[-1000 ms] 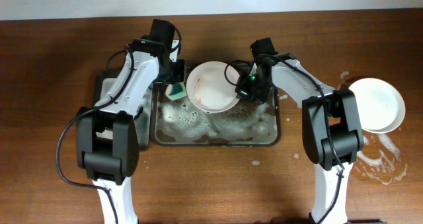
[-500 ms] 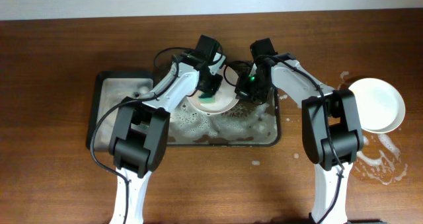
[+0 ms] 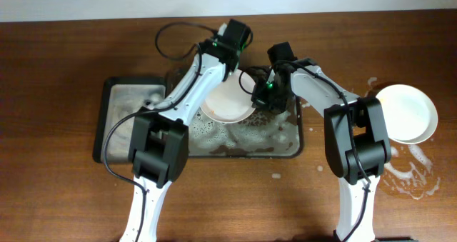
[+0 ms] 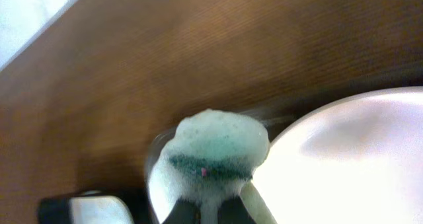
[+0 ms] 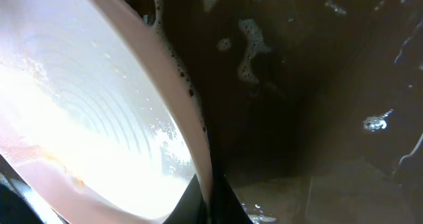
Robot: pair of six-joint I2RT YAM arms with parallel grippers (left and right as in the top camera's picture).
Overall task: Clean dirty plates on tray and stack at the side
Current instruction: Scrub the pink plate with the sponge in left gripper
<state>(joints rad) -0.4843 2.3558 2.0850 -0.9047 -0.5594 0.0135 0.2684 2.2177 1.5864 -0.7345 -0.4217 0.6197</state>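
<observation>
A white plate (image 3: pixel 227 103) with thin orange streaks stands tilted over the foamy large tray (image 3: pixel 289 148). My right gripper (image 3: pixel 261 92) is shut on its right rim. In the right wrist view the rim (image 5: pixel 192 125) runs down between my right gripper's (image 5: pixel 208 201) jaws. My left gripper (image 3: pixel 226 62) is shut on a foamy green sponge (image 4: pixel 215 151). The sponge sits at the far left rim of the plate (image 4: pixel 350 158). In the overhead view the arm hides the sponge.
A smaller dark tray (image 3: pixel 128 103) lies left of the large one. Another white plate (image 3: pixel 407 112) rests at the far right on the wood, with white foam splashes (image 3: pixel 410 169) in front of it. The tray's wet floor (image 5: pixel 297 85) carries foam.
My left arm swung right from the large tray's left side with the sponge, onto the plate, then up to its far rim. My right arm held the plate still.
</observation>
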